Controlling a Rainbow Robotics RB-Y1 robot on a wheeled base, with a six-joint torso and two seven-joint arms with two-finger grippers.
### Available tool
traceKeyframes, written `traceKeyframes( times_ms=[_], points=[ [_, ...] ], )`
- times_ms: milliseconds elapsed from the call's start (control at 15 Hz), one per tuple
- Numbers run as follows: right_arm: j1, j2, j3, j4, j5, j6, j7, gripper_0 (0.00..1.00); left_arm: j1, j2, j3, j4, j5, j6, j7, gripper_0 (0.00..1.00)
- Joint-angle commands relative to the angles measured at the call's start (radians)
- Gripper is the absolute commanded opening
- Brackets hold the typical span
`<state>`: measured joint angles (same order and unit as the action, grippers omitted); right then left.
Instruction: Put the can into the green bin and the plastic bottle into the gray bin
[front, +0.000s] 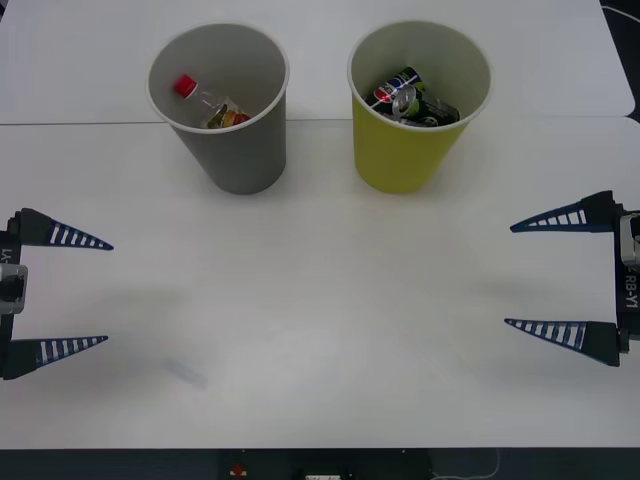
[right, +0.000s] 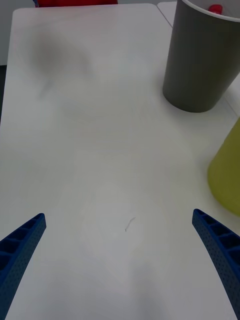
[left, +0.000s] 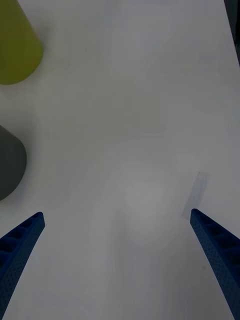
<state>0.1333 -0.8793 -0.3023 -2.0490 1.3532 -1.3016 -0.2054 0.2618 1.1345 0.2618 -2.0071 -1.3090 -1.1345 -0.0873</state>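
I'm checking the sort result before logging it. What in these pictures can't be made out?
- Plastic bottle, front view: lower body hidden by the gray bin wall.
- Can in the green bin: brand lettering too small; wall hides how many cans.
- Right wrist view: both bins cut off by the edge.

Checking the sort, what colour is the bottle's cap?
Red; the bottle shows best in the front view, inside the gray bin.

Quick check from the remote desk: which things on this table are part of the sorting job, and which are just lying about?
Job items:
- gray tapered bin, holding the clear plastic bottle with red cap
- yellow-green tapered bin, holding the dark drink can
- left gripper and right gripper, both open, apart from the bins

Lying about:
- small clear strip on the white table
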Motion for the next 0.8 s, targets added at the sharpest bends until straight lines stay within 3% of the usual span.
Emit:
traceKeyframes(
  times_ms=[67, 800],
  points=[
    [0.019, 0.002, 0.0, 0.015, 0.0, 0.004, 0.024, 1.0, 0.0, 0.0, 0.0, 0.0, 0.0, 0.0, 0.0, 1.0],
    [0.028, -0.001, 0.0, 0.015, 0.004, -0.008, 0.015, 1.0, 0.0, 0.0, 0.0, 0.0, 0.0, 0.0, 0.0, 1.0]
  ],
)
